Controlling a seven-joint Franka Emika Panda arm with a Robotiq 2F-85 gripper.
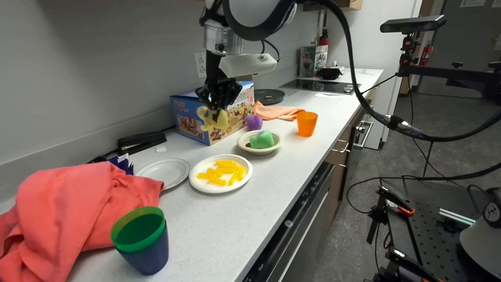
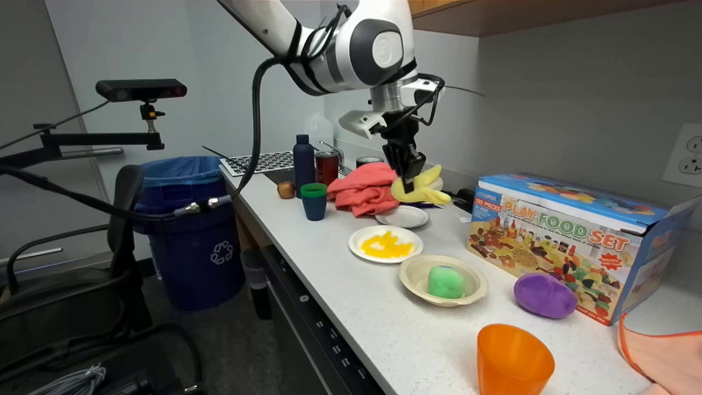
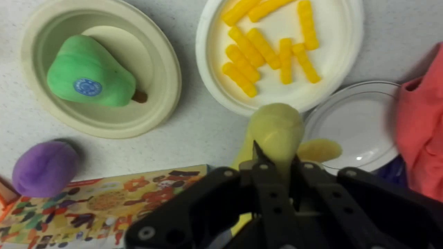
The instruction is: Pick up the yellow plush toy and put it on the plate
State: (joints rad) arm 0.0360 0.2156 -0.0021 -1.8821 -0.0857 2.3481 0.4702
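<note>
The yellow plush toy (image 1: 222,120) is off the counter, pinched between the fingers of my gripper (image 1: 215,110). It also shows in an exterior view (image 2: 428,192), with its limbs sticking out to the sides. In the wrist view the toy (image 3: 277,126) bulges between the fingertips, and they hide part of it. The plain white plate (image 1: 168,172) lies on the counter by the wall, below the toy. In the wrist view this plate (image 3: 356,121) is at the right, partly behind the toy and partly under the red cloth.
A white plate with yellow pieces (image 1: 203,188) lies beside the plain plate. A beige bowl (image 1: 261,152) holds a green plush pear (image 3: 90,71). A play food box (image 1: 191,121), purple plush (image 1: 254,122), orange cup (image 1: 307,123), red cloth (image 1: 94,199) and stacked cups (image 1: 145,250) stand around.
</note>
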